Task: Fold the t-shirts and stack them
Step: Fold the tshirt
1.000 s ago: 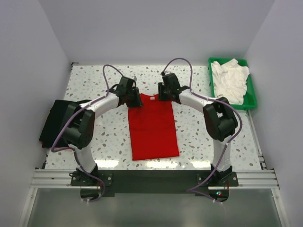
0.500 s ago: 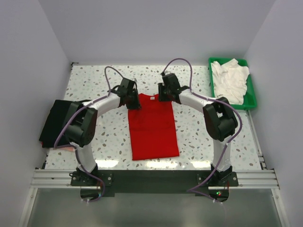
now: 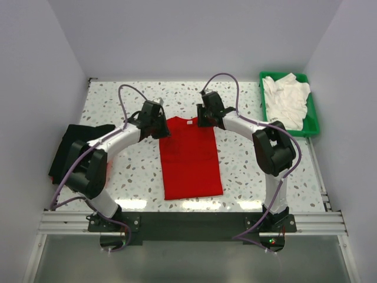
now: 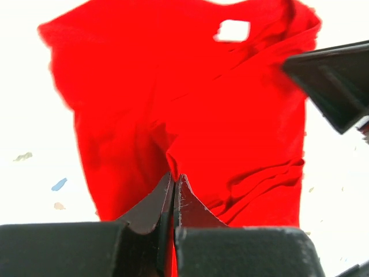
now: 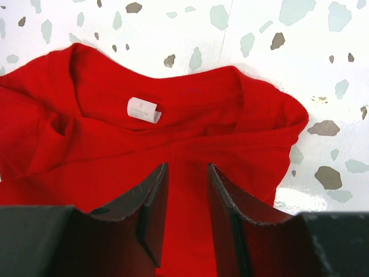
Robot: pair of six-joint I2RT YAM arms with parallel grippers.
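Observation:
A bright red t-shirt point(image 3: 189, 159) lies folded into a long strip in the middle of the table, collar at the far end. Its white neck label point(image 5: 143, 109) faces up. My left gripper point(image 3: 162, 128) sits at the shirt's far left corner. In the left wrist view it point(image 4: 174, 176) is shut, with a ridge of red cloth point(image 4: 230, 115) rising into its tips. My right gripper point(image 3: 203, 118) is over the collar end, and its jaws point(image 5: 187, 168) stand open above the red cloth. A black t-shirt point(image 3: 73, 150) lies at the left edge. White t-shirts point(image 3: 285, 100) are heaped at the far right.
The white shirts fill a green plastic tray point(image 3: 312, 127) at the table's far right corner. The speckled tabletop point(image 3: 247, 165) shows on both sides of the red shirt. Purple cables loop above both arms. White walls close in on three sides.
My left gripper has gone from partly open to shut on the red shirt's corner, and the left arm has swung a little leftward. The right arm has not moved.

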